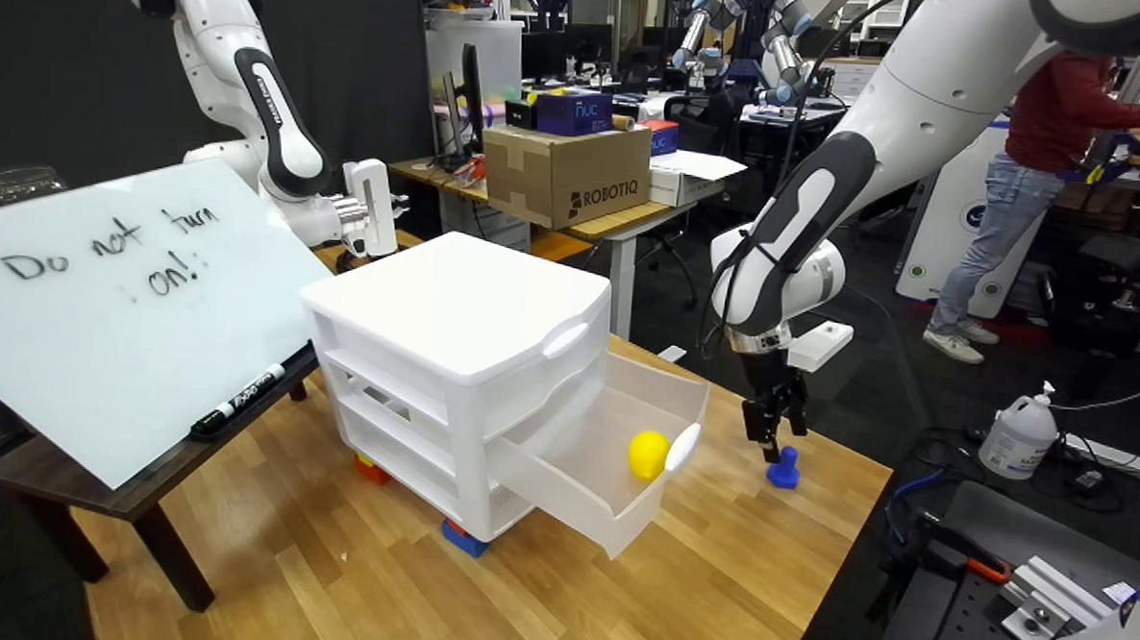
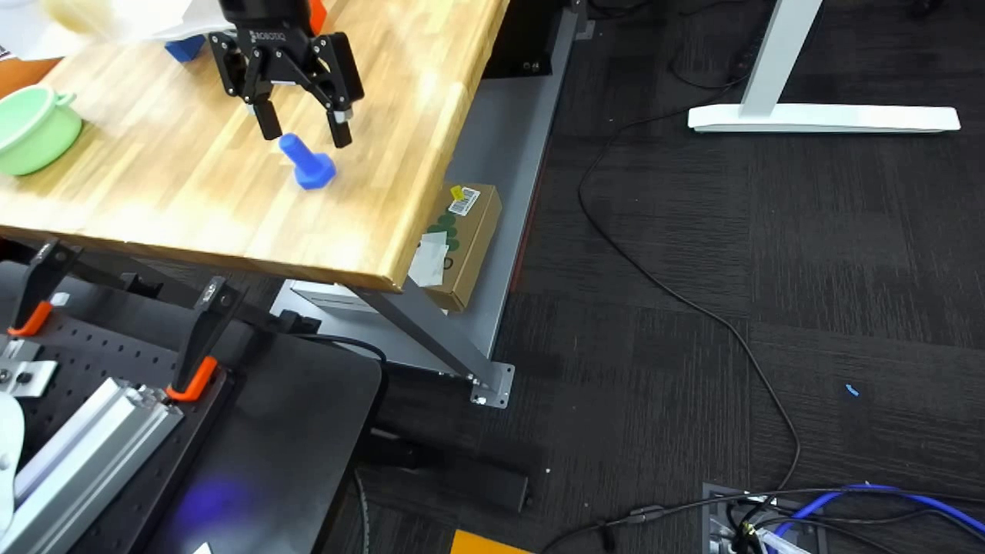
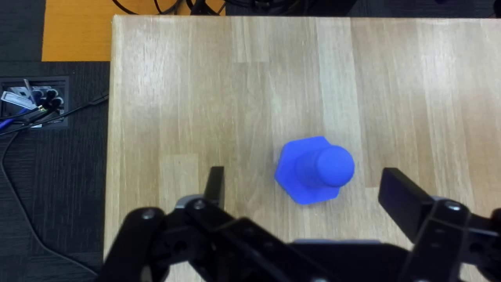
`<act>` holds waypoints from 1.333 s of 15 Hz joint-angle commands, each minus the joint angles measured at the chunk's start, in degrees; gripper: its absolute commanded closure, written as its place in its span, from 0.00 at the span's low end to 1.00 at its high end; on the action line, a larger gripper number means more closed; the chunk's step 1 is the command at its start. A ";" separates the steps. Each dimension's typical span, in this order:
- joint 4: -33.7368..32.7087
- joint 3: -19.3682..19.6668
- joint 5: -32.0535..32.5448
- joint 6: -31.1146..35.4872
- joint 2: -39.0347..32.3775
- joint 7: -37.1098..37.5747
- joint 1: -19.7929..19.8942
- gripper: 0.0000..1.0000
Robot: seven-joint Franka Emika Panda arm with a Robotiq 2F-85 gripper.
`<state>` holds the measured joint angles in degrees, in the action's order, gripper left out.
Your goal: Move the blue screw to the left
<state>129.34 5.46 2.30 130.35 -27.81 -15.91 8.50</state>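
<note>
The blue screw (image 3: 313, 170) is a bright-blue plastic bolt with a wide hexagonal head and a rounded shaft. It stands on its head on the wooden table, shaft up, and also shows in both exterior views (image 1: 784, 469) (image 2: 310, 165). My gripper (image 3: 303, 170) is open and empty. In the wrist view the screw appears between and slightly beyond the two fingers, touching neither. In an exterior view my gripper (image 2: 306, 138) is above and just behind the screw, fingers pointing down; it also shows just above the screw in an exterior view (image 1: 784, 440).
A white drawer unit (image 1: 460, 306) stands on the table with a low drawer (image 1: 562, 493) pulled out; a yellow ball (image 1: 648, 455) lies in it. A green pot (image 2: 38, 135) stands on the table. The table edge (image 2: 231, 258) is near the screw. A whiteboard (image 1: 137, 311) leans beside the drawers.
</note>
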 commanded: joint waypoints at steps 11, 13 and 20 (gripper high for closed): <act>1.19 -1.20 0.04 0.19 -0.50 0.88 0.41 0.00; 1.25 -1.15 0.24 0.00 -0.91 1.07 0.32 0.03; 0.90 -1.39 0.30 -0.56 -2.01 1.02 0.26 0.60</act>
<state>130.59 4.56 2.28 130.36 -29.67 -15.55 8.41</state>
